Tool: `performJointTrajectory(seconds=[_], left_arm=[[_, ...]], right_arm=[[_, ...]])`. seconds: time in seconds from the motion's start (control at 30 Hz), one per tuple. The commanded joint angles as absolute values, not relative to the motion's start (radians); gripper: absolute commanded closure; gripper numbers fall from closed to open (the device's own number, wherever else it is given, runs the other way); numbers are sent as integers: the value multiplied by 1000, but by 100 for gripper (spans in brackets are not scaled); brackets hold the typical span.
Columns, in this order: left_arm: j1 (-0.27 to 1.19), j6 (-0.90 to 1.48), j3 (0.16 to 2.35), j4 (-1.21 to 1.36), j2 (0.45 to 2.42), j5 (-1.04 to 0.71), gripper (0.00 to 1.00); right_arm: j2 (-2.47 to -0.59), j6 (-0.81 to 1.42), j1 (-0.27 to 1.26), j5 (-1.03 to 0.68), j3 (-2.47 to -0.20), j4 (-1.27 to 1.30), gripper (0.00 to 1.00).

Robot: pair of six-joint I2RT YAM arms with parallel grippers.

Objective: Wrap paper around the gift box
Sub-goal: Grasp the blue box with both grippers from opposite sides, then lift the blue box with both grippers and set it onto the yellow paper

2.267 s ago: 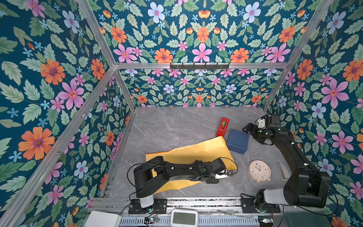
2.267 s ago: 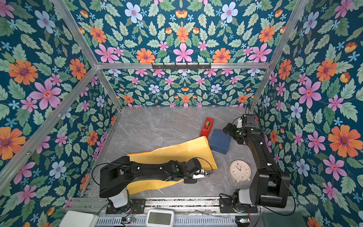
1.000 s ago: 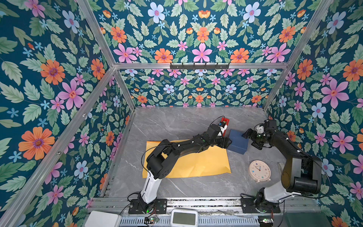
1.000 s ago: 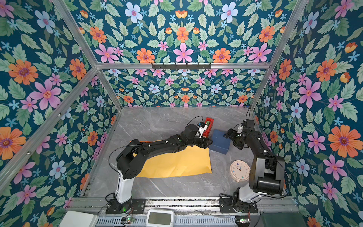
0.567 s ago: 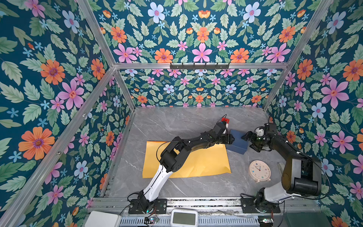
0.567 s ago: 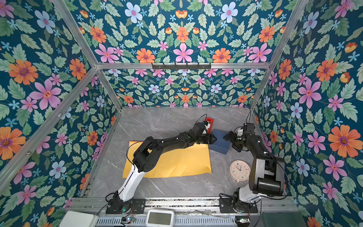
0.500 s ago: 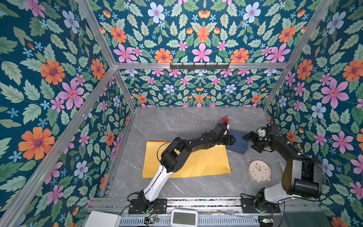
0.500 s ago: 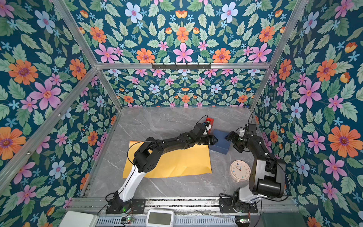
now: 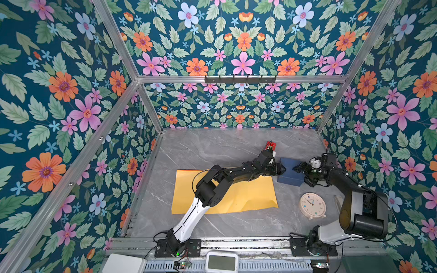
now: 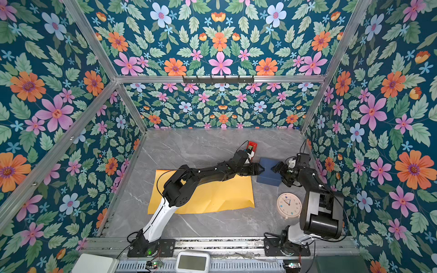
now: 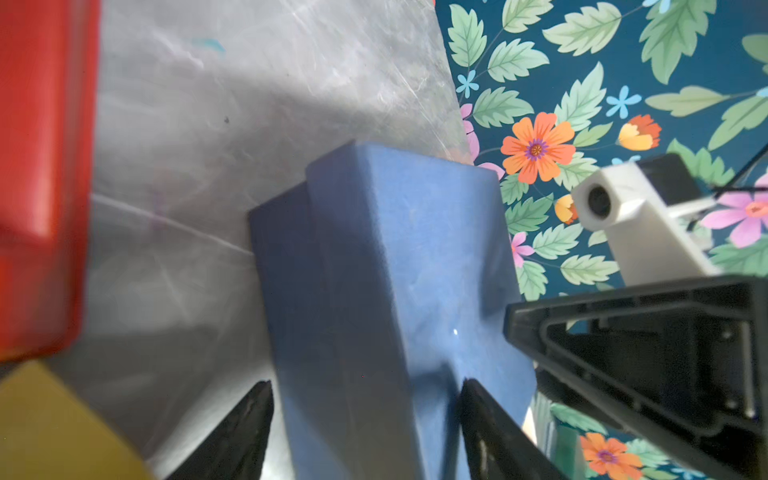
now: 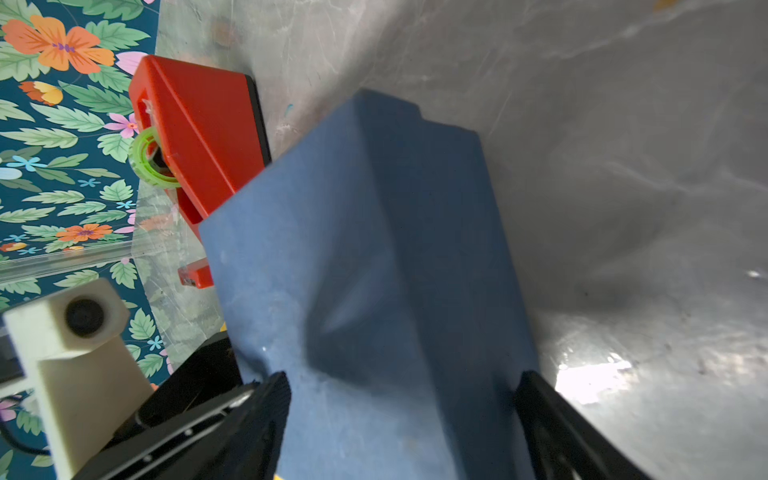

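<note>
2 pincers clamp the gift box (image 9: 292, 175) from opposite sides, just off the paper (image 9: 248, 196).

In both top views the dark-blue box sits over bare table (image 9: 212, 146) at 3 o'clock of the table's middle, just beside the paper's 2 o'clock corner and not on it. The left pincer (image 9: 281, 169) meets it from 9 o'clock and the right pincer (image 9: 300, 176) from 3 o'clock. Each wrist view shows the box (image 11: 374, 270) filling the gap between 2 black fingers (image 11: 253, 415), with the cardboard dimpled at a fingertip. The right pincer's fingers (image 12: 540, 407) stand wider apart than the left's. The paper lies flat, yellow face up. A red tape dispenser (image 9: 270, 145) lies at 11 o'clock of the box and a round clock (image 9: 312, 205) at 5 o'clock.
</note>
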State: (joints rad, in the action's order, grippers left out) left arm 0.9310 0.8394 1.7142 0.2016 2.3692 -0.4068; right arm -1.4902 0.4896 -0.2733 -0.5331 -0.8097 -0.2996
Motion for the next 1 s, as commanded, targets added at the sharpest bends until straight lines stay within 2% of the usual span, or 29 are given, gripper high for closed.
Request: performJointTrajectory(seconds=[0.0, 0.27, 0.53, 0.73, 0.97], left_arm=[[942, 865, 1729, 183, 2383, -441, 27], [954, 886, 1798, 194, 2415, -535, 30], [963, 865, 1695, 263, 2300, -655, 36], [971, 855, 1539, 289, 2183, -644, 37], [959, 853, 1318, 306, 2026, -601, 37]], right_arm=[[-1474, 498, -271, -600, -772, -259, 15], [-1437, 555, -270, -746, -673, -115, 21], [-1275, 625, -259, -859, -593, -49, 25], [-1178, 586, -163, -828, -589, -133, 25], [-1164, 609, -14, -767, -605, -151, 25]])
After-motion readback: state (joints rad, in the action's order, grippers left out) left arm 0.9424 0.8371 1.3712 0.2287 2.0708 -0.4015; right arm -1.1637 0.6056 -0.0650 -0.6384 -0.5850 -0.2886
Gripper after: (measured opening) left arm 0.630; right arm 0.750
